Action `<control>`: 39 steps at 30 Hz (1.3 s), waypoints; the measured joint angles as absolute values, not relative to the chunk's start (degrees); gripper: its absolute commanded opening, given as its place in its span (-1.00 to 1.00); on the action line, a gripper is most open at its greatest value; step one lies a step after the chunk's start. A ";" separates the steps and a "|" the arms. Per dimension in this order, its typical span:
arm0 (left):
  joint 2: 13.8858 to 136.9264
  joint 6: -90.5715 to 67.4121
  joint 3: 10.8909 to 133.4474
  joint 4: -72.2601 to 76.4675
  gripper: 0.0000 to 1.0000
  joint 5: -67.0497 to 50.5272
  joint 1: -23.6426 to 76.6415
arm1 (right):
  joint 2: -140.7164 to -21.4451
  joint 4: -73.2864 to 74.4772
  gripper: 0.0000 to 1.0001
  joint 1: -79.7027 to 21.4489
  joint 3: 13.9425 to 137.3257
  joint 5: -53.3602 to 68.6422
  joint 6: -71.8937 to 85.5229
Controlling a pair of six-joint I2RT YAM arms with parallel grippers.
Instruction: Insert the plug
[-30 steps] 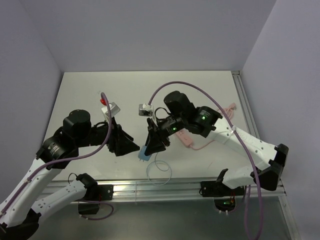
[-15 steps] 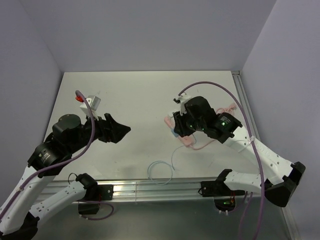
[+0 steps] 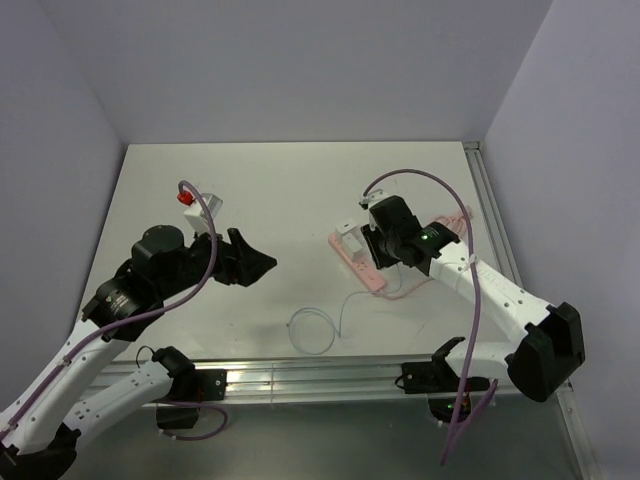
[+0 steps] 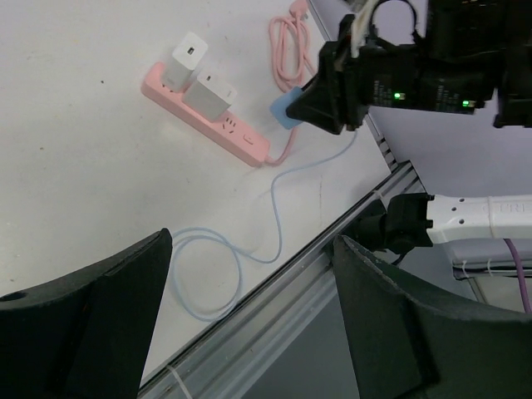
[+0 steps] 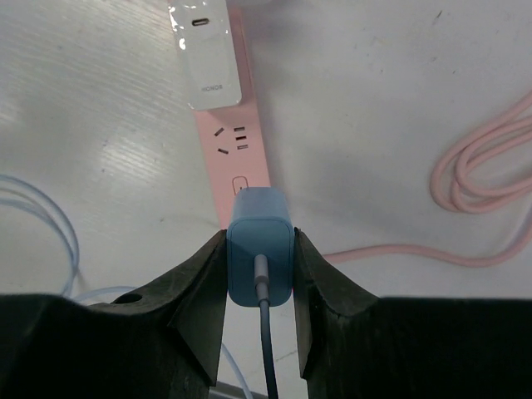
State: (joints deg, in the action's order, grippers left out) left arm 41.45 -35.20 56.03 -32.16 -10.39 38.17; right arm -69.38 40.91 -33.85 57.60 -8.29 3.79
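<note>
The blue plug (image 5: 260,266) with its pale blue cable is clamped between my right gripper's (image 5: 260,239) fingers. It hangs just above the near end of the pink power strip (image 5: 235,158), short of a free socket (image 5: 229,140). A white adapter (image 5: 204,50) sits in the strip further along. In the top view my right gripper (image 3: 374,250) is over the strip (image 3: 352,265) at centre right. My left gripper (image 3: 257,265) is open and empty, well left of the strip. The left wrist view shows the strip (image 4: 249,148), the plug (image 4: 288,108) and my open left gripper (image 4: 249,332).
The plug's blue cable loops on the table near the front edge (image 3: 312,330). A coiled pink cord (image 3: 455,218) lies right of the strip. A metal rail (image 3: 320,375) runs along the front edge, and a second white adapter (image 4: 187,54) is on the strip.
My right gripper carried the blue plug from the table's centre rightward to above the power strip, dragging the cable. My left gripper stayed open and empty, well to the left.
</note>
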 measured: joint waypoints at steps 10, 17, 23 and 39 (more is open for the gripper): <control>40.97 -35.75 53.63 -30.59 0.66 -12.10 38.17 | -72.73 29.50 -1.00 -31.99 51.53 -3.33 -4.05; 40.73 -35.75 53.34 -29.67 0.66 -12.27 38.17 | -78.00 25.15 -1.00 -31.97 51.48 -0.97 -6.24; 40.71 -35.66 52.88 -29.76 0.66 -12.25 38.17 | -81.01 23.73 -1.00 -31.99 51.86 -0.82 -7.18; 41.04 -35.62 52.82 -29.71 0.66 -12.91 38.17 | -83.59 23.70 -1.00 -31.59 52.45 -1.23 -7.77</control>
